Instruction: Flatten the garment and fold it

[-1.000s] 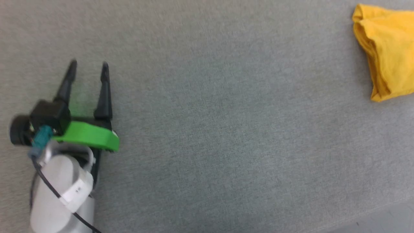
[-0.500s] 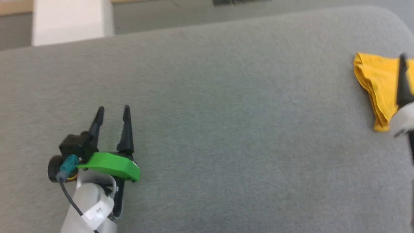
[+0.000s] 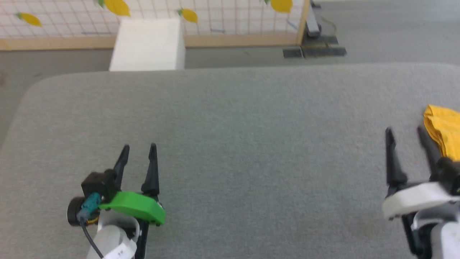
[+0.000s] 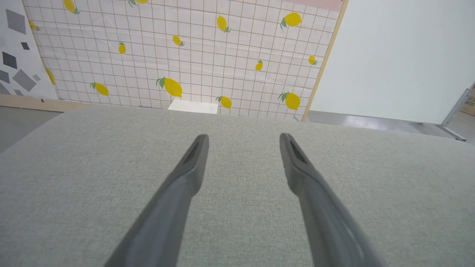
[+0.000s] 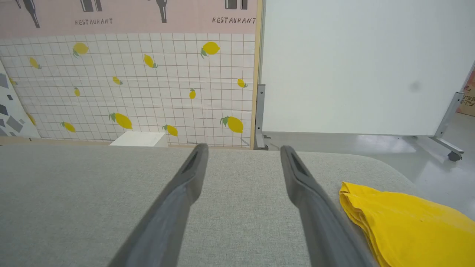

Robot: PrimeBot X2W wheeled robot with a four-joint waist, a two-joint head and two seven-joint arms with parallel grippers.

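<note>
**Two open grippers over a grey surface, yellow shirt at the right edge**

Head view: a wide grey surface with rounded far corners covers most of the frame. The left gripper sits at the lower left on a green mount. Its two dark fingers point up the frame, spread apart, with nothing between them. The right gripper sits at the lower right on a white mount. Its fingers are also parted and hold nothing.

The shirt is a plain yellow bundle on the grey surface at the right edge of the frame, partly cut off. The right gripper's outer finger overlaps its lower left edge here, but the two do not touch. No print shows on the cloth.

Right wrist view: the shirt lies at the lower right, just beside the right-hand finger. Stacked layers of cloth show along the shirt's near edge.

Beyond the surface, at the upper left of the head view, a white block stands on the floor. Whether it is a box or holds anything cannot be told. Behind it is a tiled wall printed with lemons. A white board on a wheeled frame fills the upper right of the right wrist view.
</note>
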